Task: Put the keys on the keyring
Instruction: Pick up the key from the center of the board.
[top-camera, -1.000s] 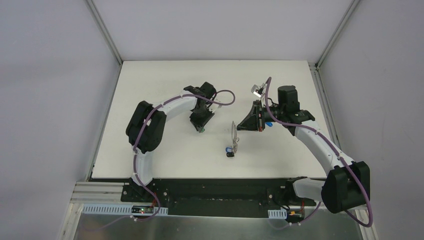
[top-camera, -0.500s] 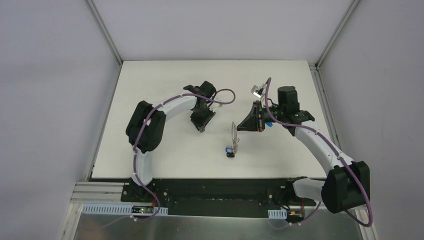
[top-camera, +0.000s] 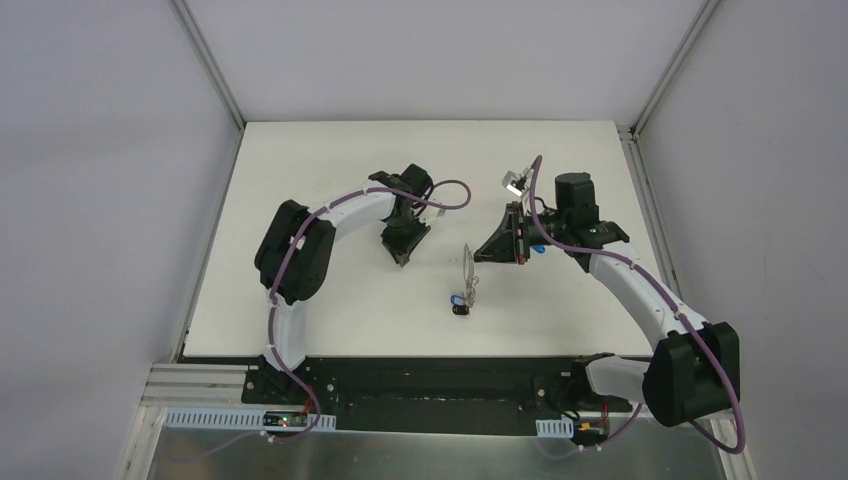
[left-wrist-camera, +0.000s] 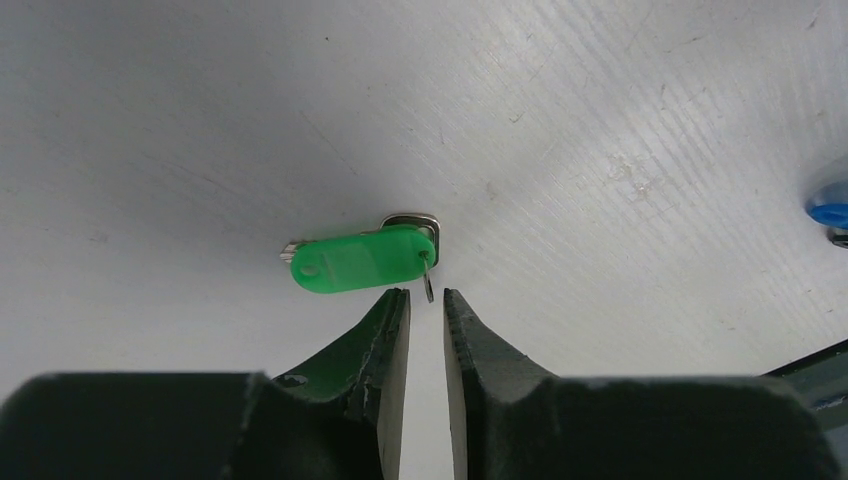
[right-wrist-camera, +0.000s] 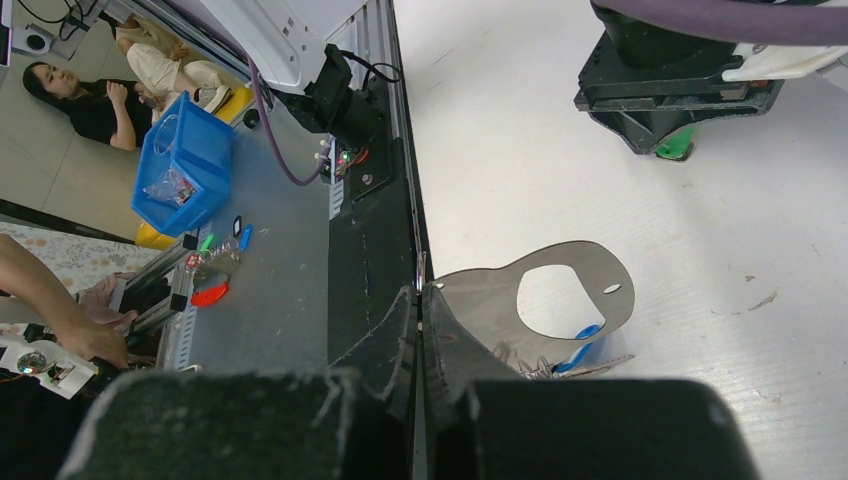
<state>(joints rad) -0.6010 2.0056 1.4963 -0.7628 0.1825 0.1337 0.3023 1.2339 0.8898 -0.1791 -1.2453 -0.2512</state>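
- The table (top-camera: 300, 170) shows free white surface on every side. Both grippers are near its middle, well apart from all four edges.
- A bare strip of table lies between the two grippers.
- There are two keys. The green key (left-wrist-camera: 360, 262) lies flat on the table just in front of the left gripper (left-wrist-camera: 425, 297). The blue key (top-camera: 457, 298) lies nearer to the arm bases, beside a black tag (top-camera: 461, 310).
- There is one keyring (right-wrist-camera: 480, 305). The right gripper (right-wrist-camera: 420, 300) is closed tight on its edge and holds it tilted above the table. Its rings (right-wrist-camera: 528, 366) reach down to the blue key.
- The left gripper's jaws stand a narrow slit apart. The green key's small ring (left-wrist-camera: 428, 283) sits at the mouth of this slit, not clamped as far as one can see.
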